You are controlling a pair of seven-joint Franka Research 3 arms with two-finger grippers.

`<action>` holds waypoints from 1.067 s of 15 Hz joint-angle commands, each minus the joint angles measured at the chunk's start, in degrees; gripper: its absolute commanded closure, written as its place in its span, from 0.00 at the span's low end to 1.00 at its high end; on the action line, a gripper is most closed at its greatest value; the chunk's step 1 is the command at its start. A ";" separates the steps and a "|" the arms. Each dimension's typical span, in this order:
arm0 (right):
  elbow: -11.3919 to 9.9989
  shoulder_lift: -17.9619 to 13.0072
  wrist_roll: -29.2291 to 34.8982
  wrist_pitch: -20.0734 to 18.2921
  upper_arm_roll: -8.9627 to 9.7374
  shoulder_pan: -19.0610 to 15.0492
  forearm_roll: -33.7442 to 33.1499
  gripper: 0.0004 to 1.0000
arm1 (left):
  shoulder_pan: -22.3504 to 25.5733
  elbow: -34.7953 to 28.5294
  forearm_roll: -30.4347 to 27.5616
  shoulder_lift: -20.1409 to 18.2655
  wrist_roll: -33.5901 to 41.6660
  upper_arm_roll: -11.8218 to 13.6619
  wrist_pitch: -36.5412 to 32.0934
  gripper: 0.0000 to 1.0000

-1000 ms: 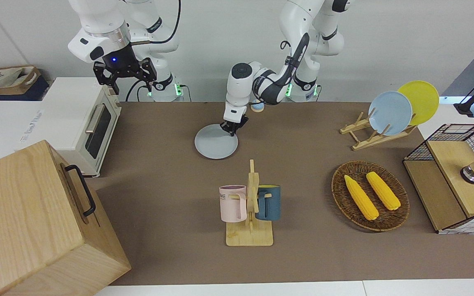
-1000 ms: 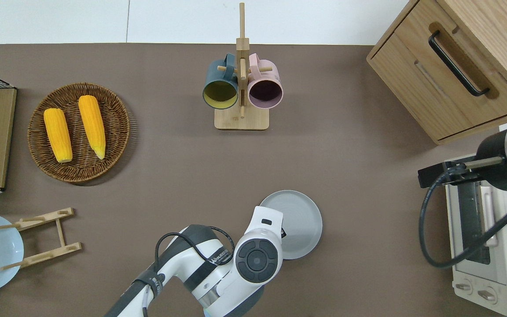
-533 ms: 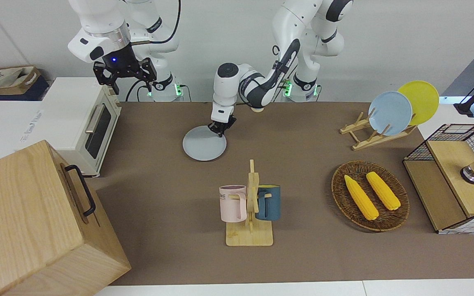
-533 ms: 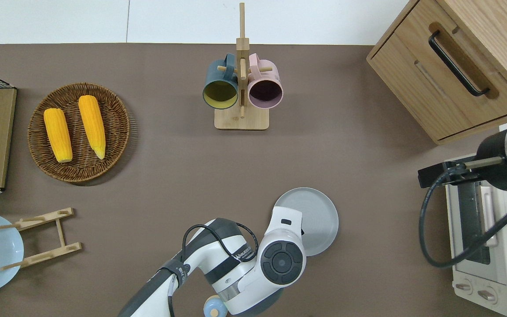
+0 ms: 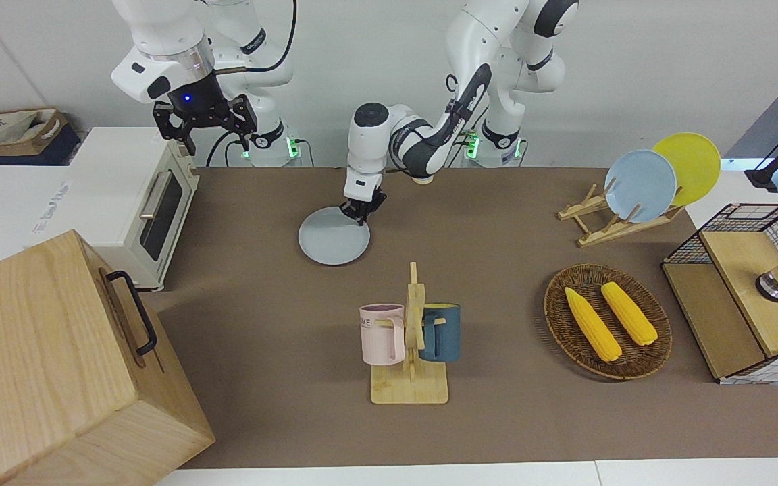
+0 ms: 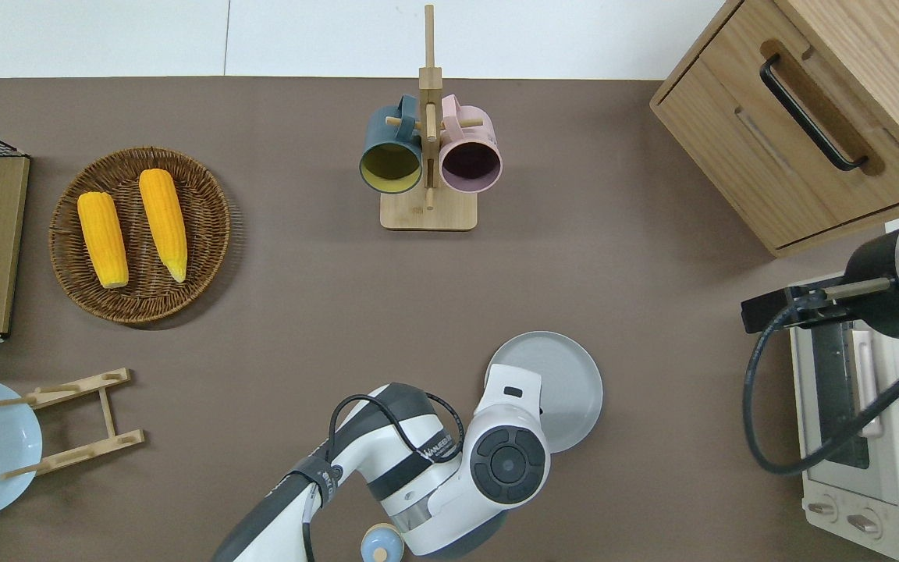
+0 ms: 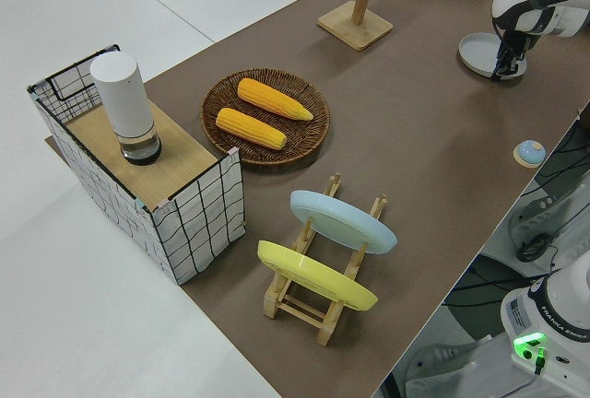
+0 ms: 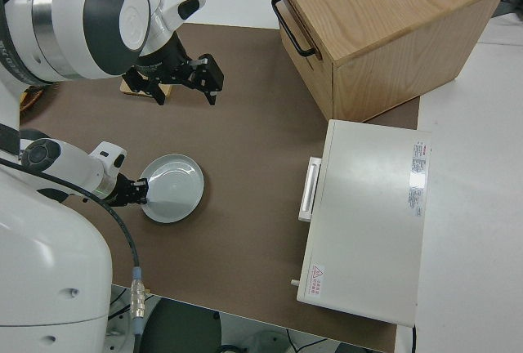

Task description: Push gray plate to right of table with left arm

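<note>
Down at the gray plate [image 5: 333,236] rim, left gripper [image 5: 360,210] shoves it along the worktop [image 5: 497,418]; jaws shut.

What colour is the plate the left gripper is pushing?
Pale gray-blue plate, clearest in the overhead view.

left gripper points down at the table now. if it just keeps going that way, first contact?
Most likely the gray plate: the left gripper points down at its rim nearest the robots, possibly touching already. Under that, the table.
</note>
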 commanded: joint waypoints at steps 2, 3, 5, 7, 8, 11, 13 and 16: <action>-0.02 -0.43 -0.06 -0.71 0.31 -0.66 0.55 0.02 | -0.94 2.63 2.21 2.52 -0.74 0.51 -3.49 0.15; -0.02 -0.43 -0.15 -0.71 0.31 -0.66 0.46 0.02 | -0.94 2.63 2.21 2.43 0.05 0.51 -4.01 0.01; -0.02 -0.43 -0.15 -0.71 0.23 -0.66 0.46 0.02 | -0.77 2.72 2.21 2.17 0.32 0.51 -4.28 0.01; -0.02 -0.43 -0.15 -0.71 0.31 -0.66 0.46 0.02 | -0.68 2.89 2.21 1.91 0.40 0.42 -4.72 0.01; 0.06 -0.43 -0.15 -0.71 0.31 -0.66 0.46 0.02 | -0.59 3.24 2.21 1.73 0.58 0.42 -5.50 0.01; 0.06 -0.43 -0.15 -0.71 0.23 -0.66 0.46 0.02 | -0.51 4.82 2.12 1.47 1.63 0.42 -8.75 0.01; -0.02 -0.43 -0.06 -0.71 0.31 -0.66 0.46 0.02 | -0.24 4.83 1.95 0.42 3.12 0.42 -9.81 0.01; -0.02 -0.43 -0.15 -0.71 0.31 -0.66 0.46 0.02 | 1.42 4.83 1.60 -0.90 6.54 0.42 -12.36 0.01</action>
